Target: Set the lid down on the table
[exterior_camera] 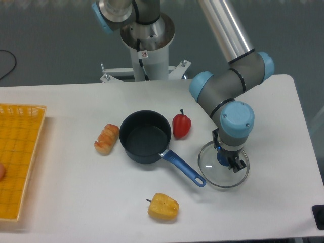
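The lid [209, 170], a clear glass disc with a thin metal rim and a blue centre knob, sits low over the white table [76, 202] at the right. It is just right of the tip of the pot's blue handle. My gripper [226, 160] points straight down over the lid's centre and is shut on the knob, which it partly hides. I cannot tell whether the lid rests on the table or hovers just above it.
A dark pot [146, 136] with a blue handle stands mid-table. A red pepper [181, 125] is beside it, a bread roll [107, 138] to its left, and a yellow pepper [163, 206] near the front. A yellow grid tray [17, 157] lies at the left edge.
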